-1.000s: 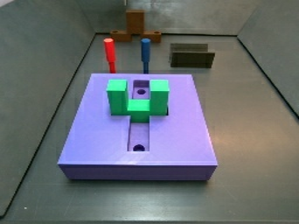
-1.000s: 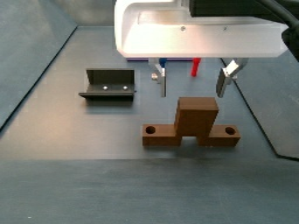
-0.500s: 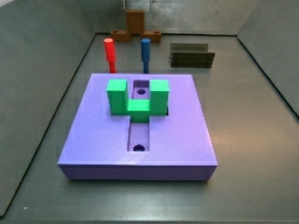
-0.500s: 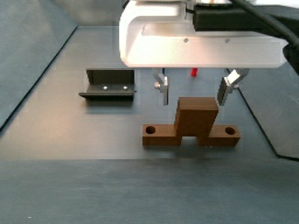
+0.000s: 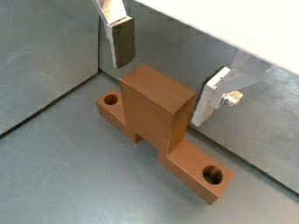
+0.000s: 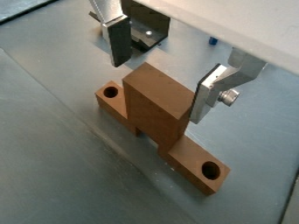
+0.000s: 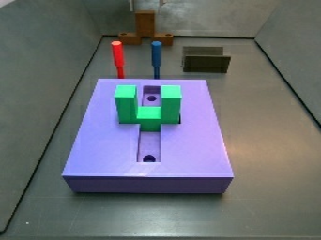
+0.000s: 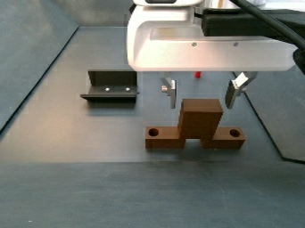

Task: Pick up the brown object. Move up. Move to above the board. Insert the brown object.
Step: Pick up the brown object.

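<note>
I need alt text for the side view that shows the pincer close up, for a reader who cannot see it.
The open pincer hangs just above the upright block of the brown object, one finger toward each side, not touching it. The object stands on the grey floor, and the dark fixture stands apart beside it.

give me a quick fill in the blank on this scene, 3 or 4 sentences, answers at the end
1. The gripper hangs over the brown object with its jaws ____.
2. The brown object stands on the floor, not yet ____ by the fingers.
3. On the board sits a U-shaped block coloured ____.
4. Behind the board, beside the blue peg, stands a peg coloured ____.

Missing words: open; gripped; green; red
</note>
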